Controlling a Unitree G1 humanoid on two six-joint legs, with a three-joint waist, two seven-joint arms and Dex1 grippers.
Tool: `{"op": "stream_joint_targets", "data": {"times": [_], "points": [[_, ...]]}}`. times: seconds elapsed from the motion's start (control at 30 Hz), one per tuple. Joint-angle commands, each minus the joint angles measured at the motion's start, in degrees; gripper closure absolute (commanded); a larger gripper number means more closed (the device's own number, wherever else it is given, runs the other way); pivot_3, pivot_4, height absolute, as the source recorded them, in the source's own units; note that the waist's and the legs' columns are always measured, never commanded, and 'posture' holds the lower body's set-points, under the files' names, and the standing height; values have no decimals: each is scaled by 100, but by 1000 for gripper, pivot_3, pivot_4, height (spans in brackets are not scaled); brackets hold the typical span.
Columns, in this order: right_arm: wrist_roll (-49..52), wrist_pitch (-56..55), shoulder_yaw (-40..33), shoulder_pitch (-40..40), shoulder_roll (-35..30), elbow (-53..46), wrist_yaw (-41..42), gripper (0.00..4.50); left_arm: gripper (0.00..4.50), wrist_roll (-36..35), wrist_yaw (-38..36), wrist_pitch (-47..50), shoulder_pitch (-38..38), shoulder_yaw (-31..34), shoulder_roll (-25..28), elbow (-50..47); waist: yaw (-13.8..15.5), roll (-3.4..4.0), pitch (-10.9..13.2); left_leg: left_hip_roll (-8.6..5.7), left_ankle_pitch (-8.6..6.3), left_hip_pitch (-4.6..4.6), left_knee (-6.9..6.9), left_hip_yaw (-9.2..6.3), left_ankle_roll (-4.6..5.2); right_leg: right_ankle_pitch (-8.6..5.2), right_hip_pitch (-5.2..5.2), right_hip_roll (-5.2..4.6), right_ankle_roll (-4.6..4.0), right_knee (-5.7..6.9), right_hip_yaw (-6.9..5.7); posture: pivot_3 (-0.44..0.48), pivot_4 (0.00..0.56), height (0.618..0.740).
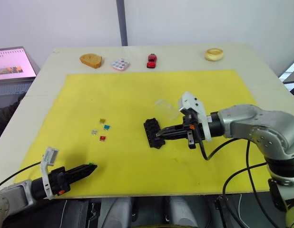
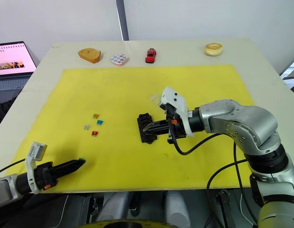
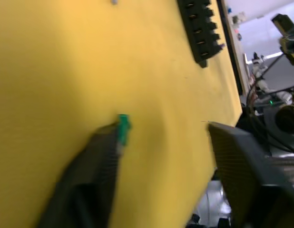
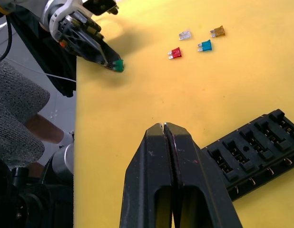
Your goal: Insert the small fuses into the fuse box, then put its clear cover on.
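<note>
right wrist view: fuse box [image 4: 254, 151] slots unfilled, four fuses [image 4: 197, 42] apart on mat.

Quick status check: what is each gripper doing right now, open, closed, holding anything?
Left gripper: partly open, with a tiny green translucent plastic fuse at its fingertips.
Right gripper: closed, holding nothing, beside the black plastic slotted fuse box.
</note>
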Motion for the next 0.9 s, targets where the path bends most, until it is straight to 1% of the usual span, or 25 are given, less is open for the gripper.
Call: {"op": "stream_joint_targets", "data": {"times": [0.03, 0.17, 0.2, 0.3, 0.43, 0.53, 0.6, 0.7, 0.83, 0.9], "points": [[-20, -100, -50, -74, 46, -84, 53, 4500, 555, 735, -200, -488, 209, 42, 277, -69, -3, 0, 0, 0, 0, 0, 0, 0, 0, 0, 0, 0, 0, 0, 0, 0, 150, 740], [-49, -111, -50, -62, 41, -95, 67, 4500, 555, 729, -466, -450, 303, 148, 509, -255, -7, 2, 1, 1, -1, -1, -2, 1, -1, 0, -3, 0, -1, -1, 0, 0, 150, 740], [-57, -112, -48, -64, 40, -93, 70, 4500, 555, 761, -554, -460, 336, 185, 571, -210, -10, 2, 1, 1, -1, -2, -3, 1, -1, 0, -3, 0, -1, -2, 0, 0, 150, 740], [-71, -112, -64, -49, 39, -103, 82, 4500, 555, 436, -747, -191, 268, 520, 710, 110, -13, 2, 2, 1, -1, -3, -3, 2, -1, 0, -8, 0, -1, -2, 0, 0, 150, 740], [-110, -139, -39, -45, 56, -90, 94, 4500, 555, 127, -1002, 142, 202, 807, 849, 280, -3, 0, 3, 1, -1, -7, -2, 2, -1, 0, -30, 0, -1, -1, 0, 0, 150, 740], [-121, -157, -31, -49, 62, -82, 111, 4500, 555, 123, -1120, 274, 183, 920, 957, 359, 8, -2, 4, 0, -1, -9, 0, 4, -1, 0, -31, -3, -1, -2, 0, 0, 150, 740], [-147, -180, -15, -57, 73, -67, 124, 4500, 555, 152, -1114, 309, 23, 988, 1009, 549, 11, -2, 4, -1, -1, -9, 0, 5, -1, 1, -31, -4, -1, -2, 0, 0, 150, 740], [-199, -200, 4, -66, 94, -59, 142, 4500, 555, 282, -1176, 302, -85, 940, 1041, 688, 5, -2, 4, 0, -1, -8, 0, 5, -1, 1, -33, -4, -1, 0, 0, 0, 150, 740], [-237, -208, 12, -76, 132, -38, 138, 4500, 555, 743, -1328, -27, 12, 558, 952, 560, -19, -2, 4, 0, -2, -9, -4, 11, 1, 1, -35, -6, -1, -1, 1, 0, 150, 740], [-255, -203, 16, -79, 143, -33, 134, 4500, 555, 829, -1361, -118, -6, 378, 855, 409, -9, -2, 4, 0, -2, -9, -5, 12, 0, 1, -36, -6, -1, -1, 1, 0, 150, 740]]}}
